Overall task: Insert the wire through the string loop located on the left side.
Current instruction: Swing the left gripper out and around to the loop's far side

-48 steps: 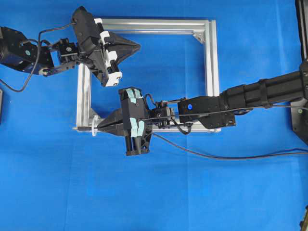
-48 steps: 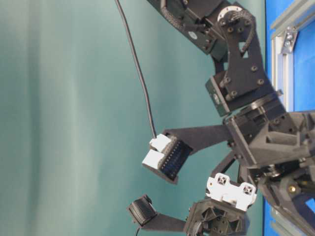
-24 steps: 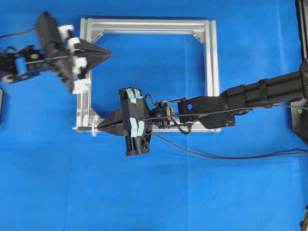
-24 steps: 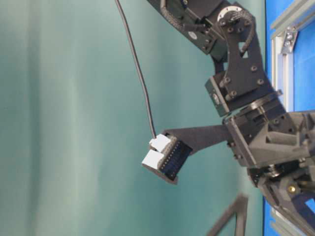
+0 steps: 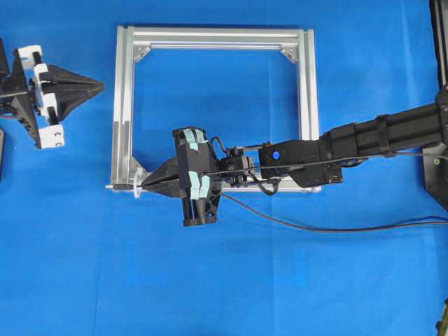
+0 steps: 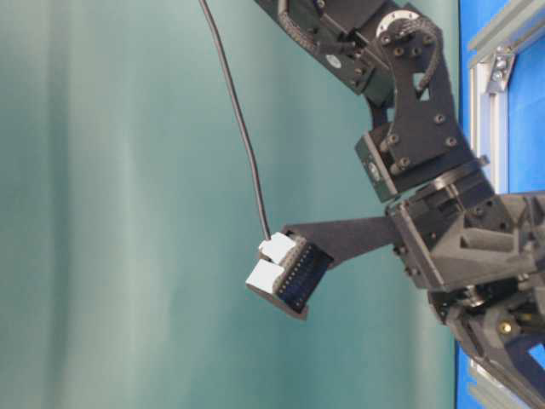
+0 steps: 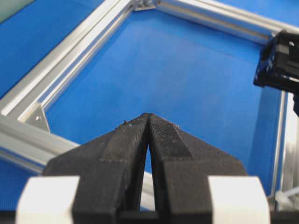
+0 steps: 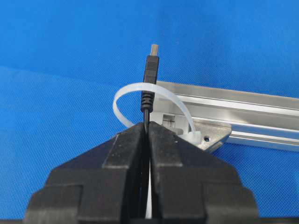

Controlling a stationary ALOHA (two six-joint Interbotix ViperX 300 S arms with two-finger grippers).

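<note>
With the empty, closed left gripper [image 5: 94, 87] now pulled clear of the frame [image 5: 304, 91], the right gripper [image 8: 146, 127] pinches the wire [image 8: 149, 74], its plug already through the string loop [image 8: 122, 94].

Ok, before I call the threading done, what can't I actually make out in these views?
- Overhead: the string loop is too small to show whether the wire runs through it.
- Right wrist: the plug stands behind the loop's band; one angle cannot settle through or beside.
- Table-level: loop and plug are out of frame.
- Left wrist: the left pincer blocks the lower view.
</note>
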